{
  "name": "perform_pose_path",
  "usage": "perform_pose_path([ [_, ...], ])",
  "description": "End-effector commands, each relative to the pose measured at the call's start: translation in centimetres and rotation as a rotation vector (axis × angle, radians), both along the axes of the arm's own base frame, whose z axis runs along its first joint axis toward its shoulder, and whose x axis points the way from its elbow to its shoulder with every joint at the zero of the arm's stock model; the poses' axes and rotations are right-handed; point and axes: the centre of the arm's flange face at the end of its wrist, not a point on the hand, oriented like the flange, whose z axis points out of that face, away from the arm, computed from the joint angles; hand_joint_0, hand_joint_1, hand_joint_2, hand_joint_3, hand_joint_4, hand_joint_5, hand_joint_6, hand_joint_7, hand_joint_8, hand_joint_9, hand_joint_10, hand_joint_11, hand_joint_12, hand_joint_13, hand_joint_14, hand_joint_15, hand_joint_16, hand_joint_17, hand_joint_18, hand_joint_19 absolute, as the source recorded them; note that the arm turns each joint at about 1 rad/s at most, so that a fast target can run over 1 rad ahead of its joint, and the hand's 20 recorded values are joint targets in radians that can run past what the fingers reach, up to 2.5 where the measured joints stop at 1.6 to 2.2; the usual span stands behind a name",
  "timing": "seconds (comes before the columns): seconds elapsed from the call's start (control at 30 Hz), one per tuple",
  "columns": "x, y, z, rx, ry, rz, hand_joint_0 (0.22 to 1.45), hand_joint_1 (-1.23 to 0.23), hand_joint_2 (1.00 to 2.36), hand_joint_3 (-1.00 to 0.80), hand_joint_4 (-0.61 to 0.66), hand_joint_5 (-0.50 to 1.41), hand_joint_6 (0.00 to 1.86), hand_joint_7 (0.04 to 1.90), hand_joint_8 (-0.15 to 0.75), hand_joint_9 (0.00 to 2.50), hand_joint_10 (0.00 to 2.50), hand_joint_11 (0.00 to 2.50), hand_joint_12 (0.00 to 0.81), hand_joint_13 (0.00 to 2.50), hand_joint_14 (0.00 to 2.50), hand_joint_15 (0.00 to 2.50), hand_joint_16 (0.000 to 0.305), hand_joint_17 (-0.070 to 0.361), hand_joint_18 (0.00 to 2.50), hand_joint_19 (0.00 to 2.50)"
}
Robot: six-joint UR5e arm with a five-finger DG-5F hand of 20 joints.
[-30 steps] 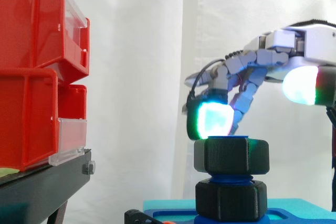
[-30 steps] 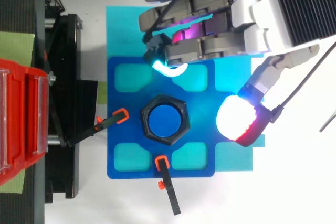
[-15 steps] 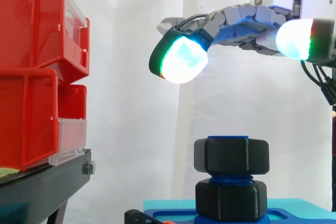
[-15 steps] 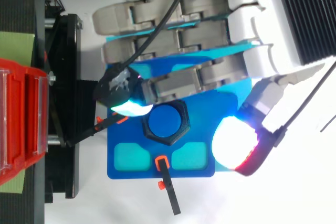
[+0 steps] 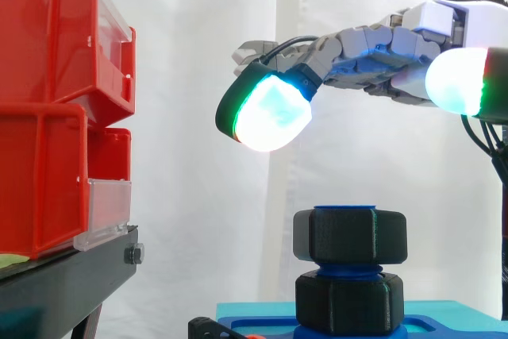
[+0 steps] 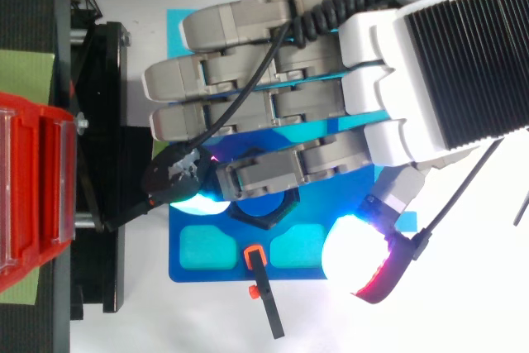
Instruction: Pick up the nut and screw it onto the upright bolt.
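A black hex nut [image 5: 350, 236] sits threaded at the top of the upright blue bolt [image 5: 346, 209], above a second black nut [image 5: 350, 302] at the bolt's foot. The bolt stands on a blue base plate [image 6: 202, 247]. My hand [image 5: 373, 41] hovers well above the nut, fingers stretched out nearly straight toward the left, holding nothing. One glowing fingertip [image 5: 266, 113] hangs lowest over the nut's left side. In the top view the hand [image 6: 331, 88] covers most of the plate, and only part of the nut [image 6: 264, 208] peeks out below the fingers.
Red bins [image 5: 55, 109] stand stacked on a black stand [image 5: 63, 275] at the left. The blue plate lies on a cyan mat [image 6: 178, 18]. Orange-tipped clamps [image 6: 256, 266] hold the plate at its near and left edges.
The hand has lifted off the top nut and its fingers have straightened; over the last half second it shifted slightly left and forward over the bolt. The nut has stayed on the bolt.
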Motion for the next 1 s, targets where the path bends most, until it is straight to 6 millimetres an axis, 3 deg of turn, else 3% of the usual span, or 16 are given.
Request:
perform_pose_path([
  [0.0,-0.1,0.2,-0.8,0.015,-0.011,0.006,0.45,-0.13,1.00,-0.50,0.07,-0.23,0.50,0.55,0.169,0.09,0.00,0.00,0.316,0.00,0.00,0.00,0.042,0.095,0.00,0.00],
  [0.37,-0.2,-0.1,-1.6,0.014,-0.028,0.001,0.46,-0.15,1.00,-0.50,0.08,-0.23,0.50,0.57,0.180,0.10,0.00,0.00,0.316,0.00,0.00,0.00,0.042,0.094,0.00,0.00],
  [0.4,0.0,-0.1,-2.8,0.016,-0.014,0.000,0.46,-0.15,1.00,-0.50,0.08,-0.23,0.50,0.58,0.181,0.11,0.00,0.00,0.316,0.00,0.00,0.00,0.042,0.093,0.00,0.00],
  [0.53,0.4,-0.5,-4.1,0.031,-0.008,0.000,0.46,-0.15,1.00,-0.50,0.10,-0.22,0.50,0.60,0.185,0.11,0.00,0.00,0.315,0.00,0.00,0.00,0.042,0.093,0.00,0.00],
  [0.97,0.1,-0.1,-4.6,0.033,0.038,0.000,0.46,-0.16,1.00,-0.50,0.13,-0.20,0.50,0.66,0.199,0.14,0.00,0.00,0.313,0.00,0.00,0.00,0.040,0.091,0.00,0.00],
])
